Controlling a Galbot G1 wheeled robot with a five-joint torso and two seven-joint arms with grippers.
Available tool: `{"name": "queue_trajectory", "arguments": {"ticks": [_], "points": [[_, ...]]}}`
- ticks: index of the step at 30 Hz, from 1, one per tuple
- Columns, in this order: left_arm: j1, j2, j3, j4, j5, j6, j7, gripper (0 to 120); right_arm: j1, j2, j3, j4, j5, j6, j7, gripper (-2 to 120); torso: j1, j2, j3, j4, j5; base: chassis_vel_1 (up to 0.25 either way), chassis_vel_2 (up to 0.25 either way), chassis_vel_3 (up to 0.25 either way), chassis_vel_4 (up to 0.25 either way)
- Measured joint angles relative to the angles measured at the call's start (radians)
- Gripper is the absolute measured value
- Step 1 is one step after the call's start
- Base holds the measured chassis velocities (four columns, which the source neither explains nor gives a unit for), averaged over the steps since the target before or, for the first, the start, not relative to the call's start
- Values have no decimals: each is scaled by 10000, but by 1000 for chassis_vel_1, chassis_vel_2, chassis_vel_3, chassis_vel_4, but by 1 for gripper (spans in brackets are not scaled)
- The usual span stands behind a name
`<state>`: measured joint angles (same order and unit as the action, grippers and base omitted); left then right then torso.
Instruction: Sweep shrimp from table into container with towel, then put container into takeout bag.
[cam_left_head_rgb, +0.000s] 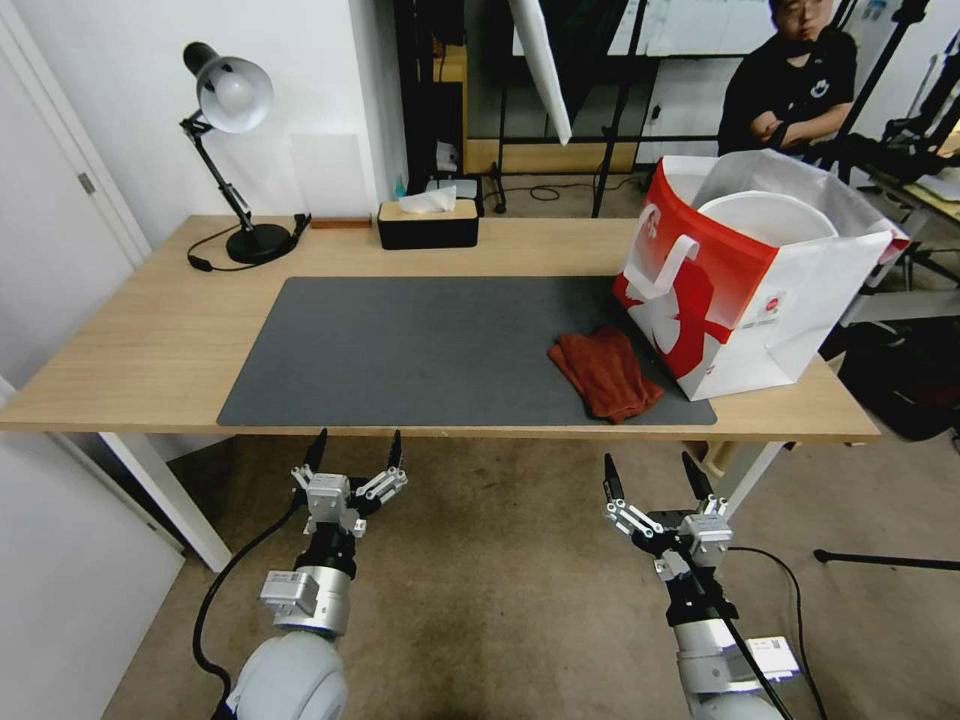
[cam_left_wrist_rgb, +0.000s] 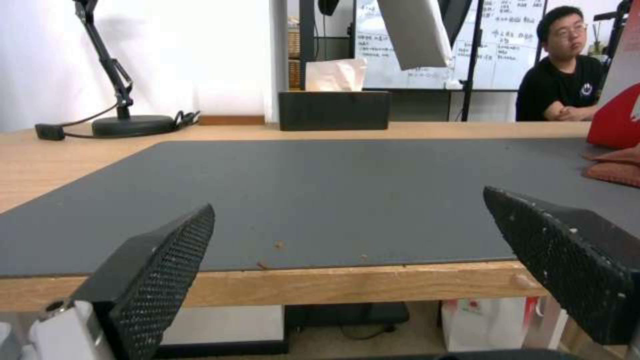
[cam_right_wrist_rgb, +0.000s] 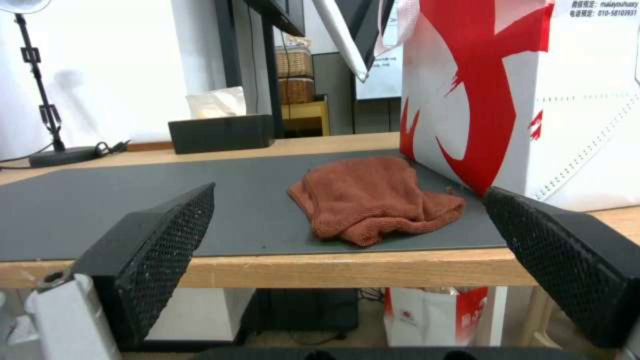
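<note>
The red-and-white takeout bag (cam_left_head_rgb: 740, 300) stands on the right end of the wooden table (cam_left_head_rgb: 150, 340), and the white container (cam_left_head_rgb: 765, 217) sits inside it. No shrimp are in view. A rust-red towel (cam_left_head_rgb: 605, 372) lies crumpled on the dark grey mat (cam_left_head_rgb: 420, 350), just left of the bag. My left gripper (cam_left_head_rgb: 359, 440) is held open just in front of the table's front edge, empty. Further right, my right gripper (cam_left_head_rgb: 648, 462) is also open and empty, higher than the table edge and facing the towel (cam_right_wrist_rgb: 373, 200).
A desk lamp (cam_left_head_rgb: 235, 100) and a black tissue box (cam_left_head_rgb: 427, 225) stand along the table's far side. Small crumbs dot the mat near its front edge (cam_left_wrist_rgb: 280, 245). Another red-and-white bag (cam_right_wrist_rgb: 433, 315) sits on the floor under the table.
</note>
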<state>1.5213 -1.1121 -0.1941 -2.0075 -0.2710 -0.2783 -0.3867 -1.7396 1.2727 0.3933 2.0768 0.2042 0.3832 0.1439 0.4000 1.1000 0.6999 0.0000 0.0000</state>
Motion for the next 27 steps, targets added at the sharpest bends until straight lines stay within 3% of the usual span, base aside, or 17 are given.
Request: {"name": "queue_trajectory", "arguments": {"ticks": [27], "points": [[-14, 12, 15, 3, -22, 20, 16, 100, 0, 0, -1, -3, -9, 6, 14, 100, 0, 0, 0, 0, 0, 0, 0, 0, 0]]}}
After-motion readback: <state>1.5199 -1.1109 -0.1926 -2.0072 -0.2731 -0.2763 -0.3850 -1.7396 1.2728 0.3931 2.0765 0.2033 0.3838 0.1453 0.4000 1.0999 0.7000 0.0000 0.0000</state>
